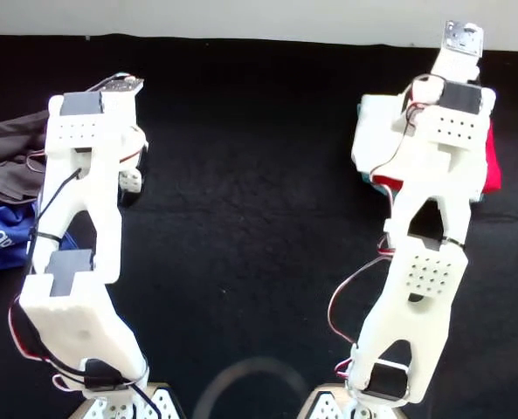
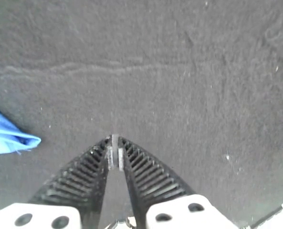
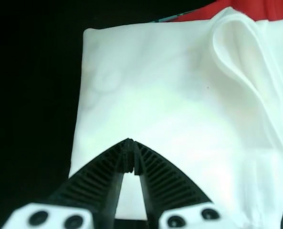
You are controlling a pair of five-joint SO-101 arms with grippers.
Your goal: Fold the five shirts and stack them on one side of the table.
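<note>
Strong glare across the white shirt

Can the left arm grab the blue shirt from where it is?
Probably yes: the blue shirt lies near the left end effector, with bare tabletop between them, though the end effector is shut and must open first.

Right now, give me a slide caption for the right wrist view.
Shut right gripper above a folded white shirt, with a red shirt showing at its edge.

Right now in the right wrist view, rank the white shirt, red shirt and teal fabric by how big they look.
1. white shirt: largest by far.
2. red shirt: a strip past it, mostly covered.
3. teal fabric: a thin sliver, smallest.
</note>
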